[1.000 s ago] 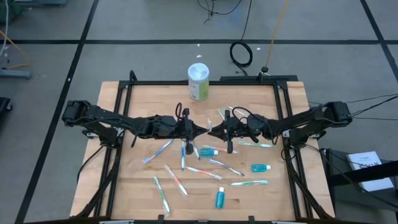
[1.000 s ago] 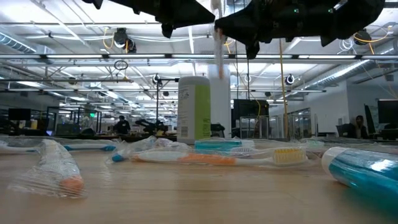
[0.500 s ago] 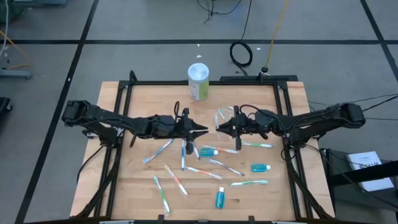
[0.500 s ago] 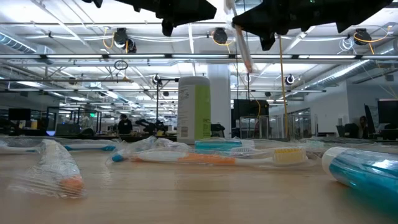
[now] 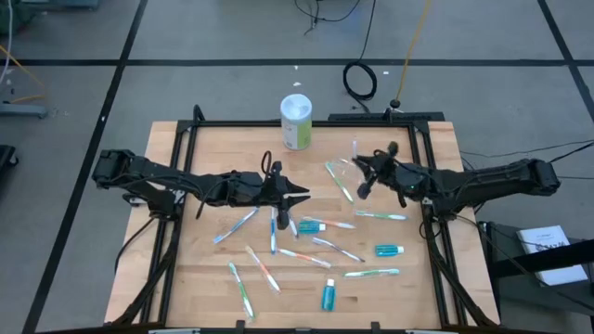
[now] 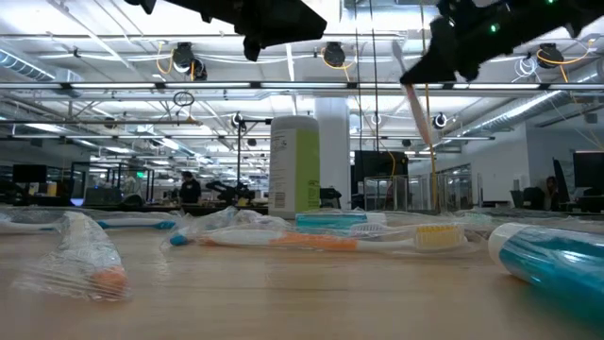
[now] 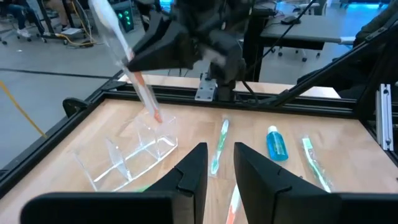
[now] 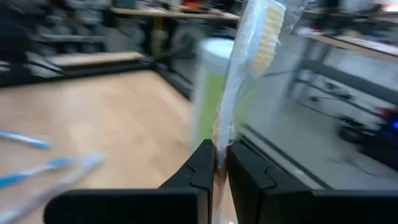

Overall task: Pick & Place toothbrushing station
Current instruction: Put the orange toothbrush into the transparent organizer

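Two claws: the left claw [image 5: 299, 194] hangs over the middle of the worktop [image 5: 204, 278]; the right claw [image 5: 360, 167] is over the back right part, well apart from the left one.
Right claw: its fingers [image 8: 202, 163] are pressed onto a wrapped brush [image 8: 249, 56], pinching it around the middle; the bristle end points up and away from the claw.
Brush: carried in the air and tilted, with pale yellow bristles and an orange handle inside clear wrap [image 6: 415, 104].
Brush tip: seen from the left wrist, the orange lower end [image 7: 149, 106] is at the holder [image 7: 134, 155]; I cannot tell whether it touches.
Holder: clear plastic with several compartments, on the worktop near the back right, just under the right claw.
Left claw: its fingers [image 7: 193, 171] stand slightly spread, with nothing between them.
Loose brushes: about a dozen lie scattered [image 5: 272, 230] across the middle and front of the worktop, most in front of the two claws.
Tubes: three teal tubes lie among them, one near the centre [image 5: 311, 225], one to the right [image 5: 389, 249] and one at the front [image 5: 328, 295].
Canister: white and green, upright at the back edge [image 5: 296, 121], apart from both claws.
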